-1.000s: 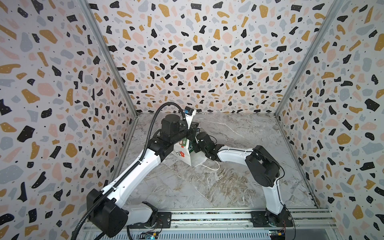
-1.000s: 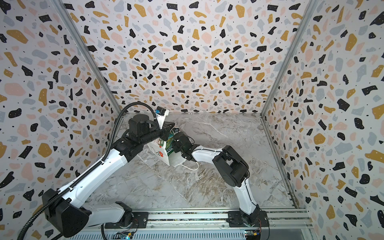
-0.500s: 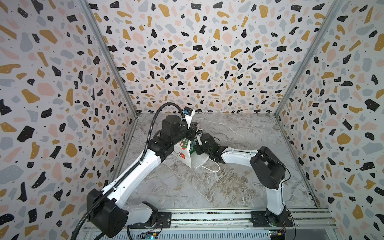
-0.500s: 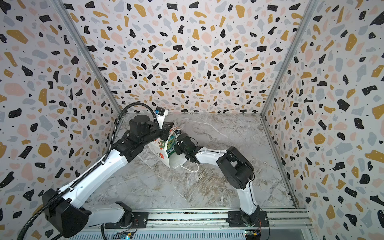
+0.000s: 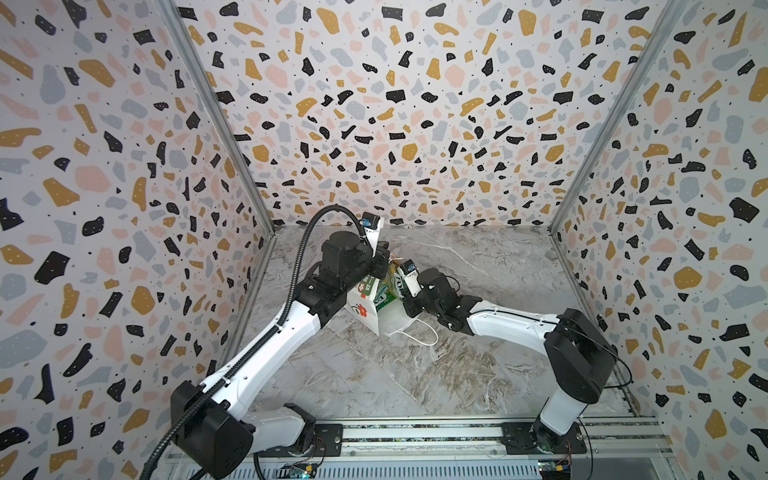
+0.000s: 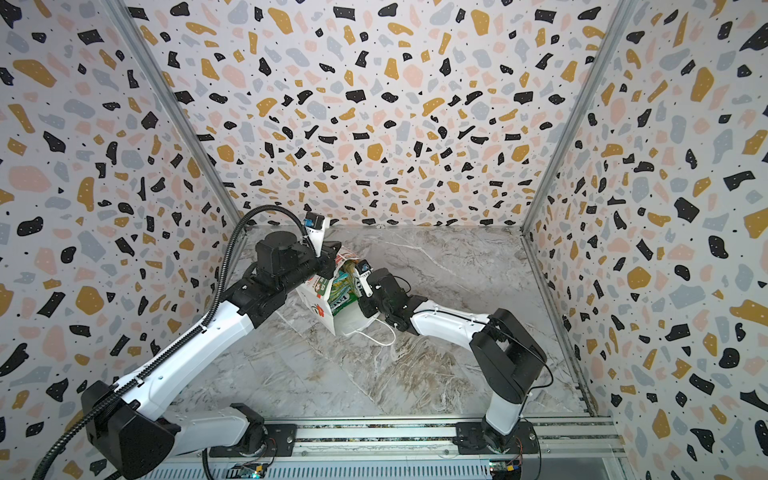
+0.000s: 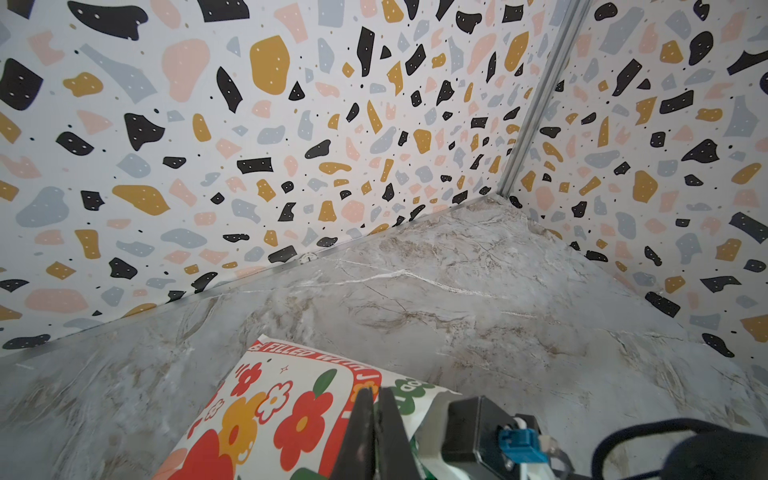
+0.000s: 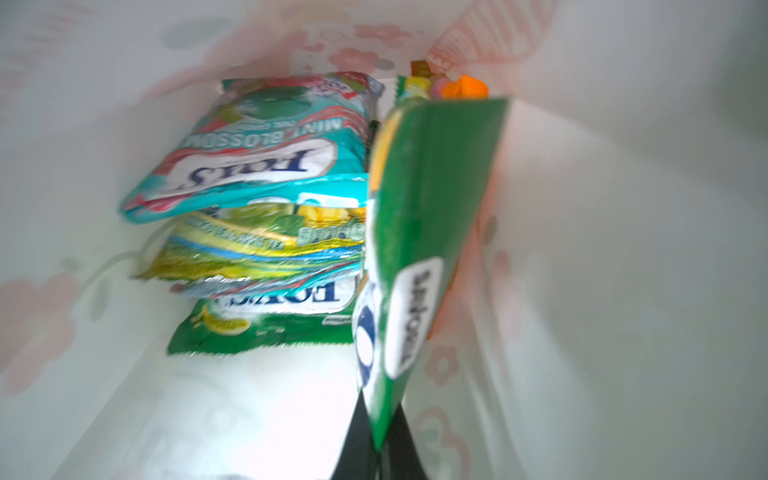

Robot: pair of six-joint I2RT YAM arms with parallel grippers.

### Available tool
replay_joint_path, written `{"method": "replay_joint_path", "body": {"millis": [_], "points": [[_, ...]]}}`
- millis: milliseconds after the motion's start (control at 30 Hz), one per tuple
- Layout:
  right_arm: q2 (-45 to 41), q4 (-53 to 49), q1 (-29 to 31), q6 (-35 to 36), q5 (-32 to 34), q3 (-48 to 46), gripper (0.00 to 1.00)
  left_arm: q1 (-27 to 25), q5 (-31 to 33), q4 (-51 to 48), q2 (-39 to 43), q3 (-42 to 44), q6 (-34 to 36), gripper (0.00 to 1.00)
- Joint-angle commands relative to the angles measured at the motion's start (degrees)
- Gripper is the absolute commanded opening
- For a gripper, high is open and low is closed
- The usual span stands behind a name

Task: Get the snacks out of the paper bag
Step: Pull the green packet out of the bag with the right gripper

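The white paper bag (image 5: 365, 309) (image 6: 319, 302) lies tipped on the marble table with its mouth toward the right arm. My left gripper (image 5: 383, 262) (image 7: 376, 392) is shut on the bag's flower-printed far edge (image 7: 282, 407). My right gripper (image 8: 382, 419) (image 5: 397, 289) reaches into the bag's mouth. It is shut on the corner of a green snack packet (image 8: 428, 232) that stands on edge. Inside lie stacked snacks: a teal-red packet (image 8: 266, 153), a green-yellow one (image 8: 266, 249) and a green one (image 8: 266, 328). An orange one (image 8: 461, 87) shows at the back.
The bag's white cord handle (image 5: 419, 336) trails on the table below its mouth. Terrazzo-patterned walls (image 5: 395, 124) close in the back and both sides. The arms' base rail (image 5: 415, 436) runs along the front edge.
The right gripper has shut on the green packet, and the right arm has drawn back a little to the right. The left arm and the bag have stayed put.
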State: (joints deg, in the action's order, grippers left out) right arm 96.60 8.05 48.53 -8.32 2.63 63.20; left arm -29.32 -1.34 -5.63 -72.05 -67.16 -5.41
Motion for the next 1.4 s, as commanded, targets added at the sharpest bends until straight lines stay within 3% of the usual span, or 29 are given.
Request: {"method": "replay_joint_path", "body": {"millis": [0, 367, 733, 1367], "points": [[-5.8, -1.1, 0.6, 2.5, -2.3, -0.2, 0.00, 0.0, 1.9, 4.1, 2.1, 0.6, -0.2, 0.00], [-16.3, -7.5, 0.9, 6.2, -4.7, -0.6, 0.00, 0.0, 1.9, 4.6, 2.4, 1.1, 0.0, 0.00], [-25.8, -12.5, -0.9, 8.2, -0.9, 1.7, 0.00, 0.0, 1.3, 4.5, 2.2, 1.2, 0.0, 0.00], [-29.0, -16.3, -22.3, 2.3, -11.3, -2.5, 0.00, 0.0, -0.8, 3.6, 1.9, 0.9, 1.3, 0.00]]}}
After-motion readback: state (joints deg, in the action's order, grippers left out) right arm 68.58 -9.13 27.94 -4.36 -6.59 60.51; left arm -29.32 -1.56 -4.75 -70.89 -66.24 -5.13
